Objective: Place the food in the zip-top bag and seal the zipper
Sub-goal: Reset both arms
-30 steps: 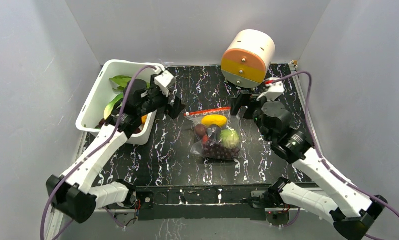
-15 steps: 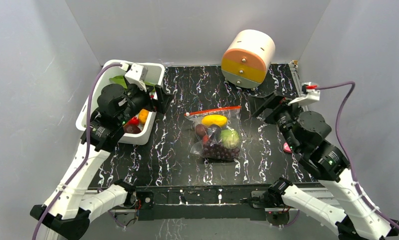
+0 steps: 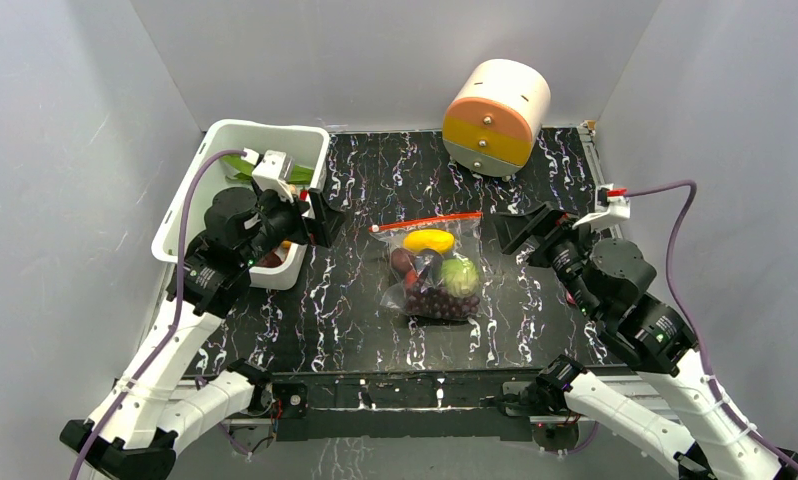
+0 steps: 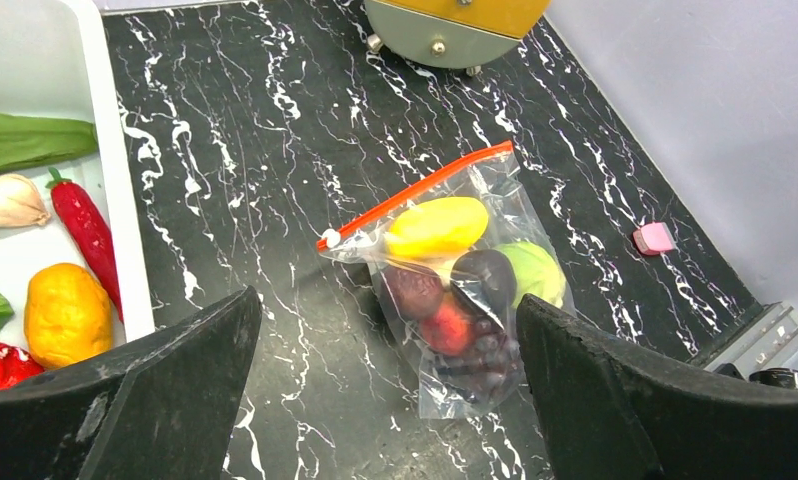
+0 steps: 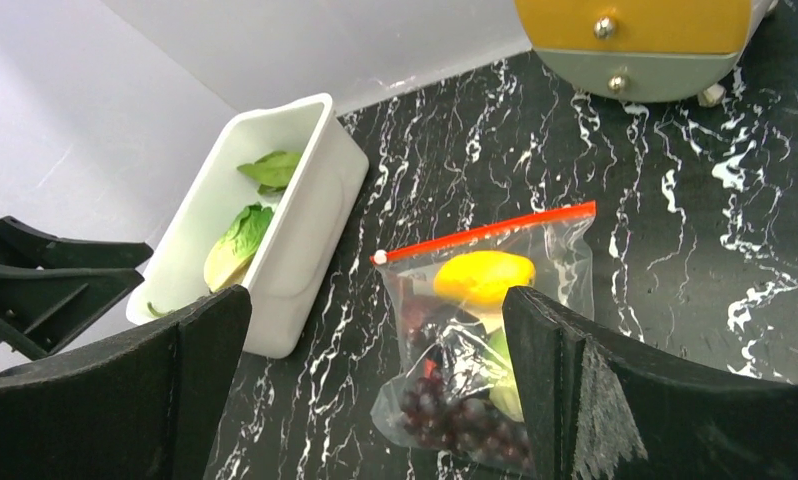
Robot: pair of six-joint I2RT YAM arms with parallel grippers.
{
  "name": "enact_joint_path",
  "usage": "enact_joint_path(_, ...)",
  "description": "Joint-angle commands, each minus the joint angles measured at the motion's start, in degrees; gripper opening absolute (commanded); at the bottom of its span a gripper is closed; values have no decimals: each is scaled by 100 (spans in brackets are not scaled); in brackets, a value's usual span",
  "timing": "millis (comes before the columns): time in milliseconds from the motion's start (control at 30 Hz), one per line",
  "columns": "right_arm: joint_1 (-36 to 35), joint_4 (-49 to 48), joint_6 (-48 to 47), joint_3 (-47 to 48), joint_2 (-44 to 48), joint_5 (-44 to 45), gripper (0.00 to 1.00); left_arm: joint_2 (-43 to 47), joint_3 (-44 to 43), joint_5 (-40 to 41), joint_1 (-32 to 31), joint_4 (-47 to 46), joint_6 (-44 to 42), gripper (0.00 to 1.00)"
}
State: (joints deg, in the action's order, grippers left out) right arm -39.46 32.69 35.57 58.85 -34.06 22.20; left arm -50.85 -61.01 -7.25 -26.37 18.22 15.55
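The zip-top bag (image 3: 437, 268) lies flat mid-table, holding the food: a yellow oval fruit (image 4: 437, 226), green cabbage (image 4: 537, 272), a dark round fruit (image 4: 485, 277), an orange-peach piece (image 4: 451, 326) and purple grapes (image 5: 457, 422). The orange-red zipper (image 3: 427, 221) runs straight along the far edge of the bag, with its white slider (image 4: 327, 238) at the left end. My left gripper (image 3: 317, 214) is open and empty, left of the bag by the bin. My right gripper (image 3: 520, 228) is open and empty, right of the bag. Neither touches the bag.
A white bin (image 3: 197, 205) at the left holds leaves, a chili, garlic and an orange fruit (image 4: 67, 314). An orange and grey drum with drawers (image 3: 495, 115) stands at the back right. A small pink piece (image 4: 655, 238) lies right of the bag.
Both grippers have moved farther away from the ends of the zipper, the left toward the bin, the right to the right. The zipper strip still lies straight.
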Motion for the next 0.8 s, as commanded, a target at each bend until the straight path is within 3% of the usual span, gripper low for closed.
enact_joint_path(0, 3, -70, 156, 12, -38, -134, 98, 148, 98, -73, 14, -137, 230, 98)
enact_joint_path(300, 1, -196, 71, 23, 60, -24, 98, 111, 68, 29, 9, -161, 236, 98)
enact_joint_path(600, 2, -266, -321, 648, -103, -15, 98, 75, -208, 464, 9, -262, 237, 98)
enact_joint_path(767, 5, -349, -250, 423, -77, -73, 98, 190, -120, 610, 9, -361, 156, 98)
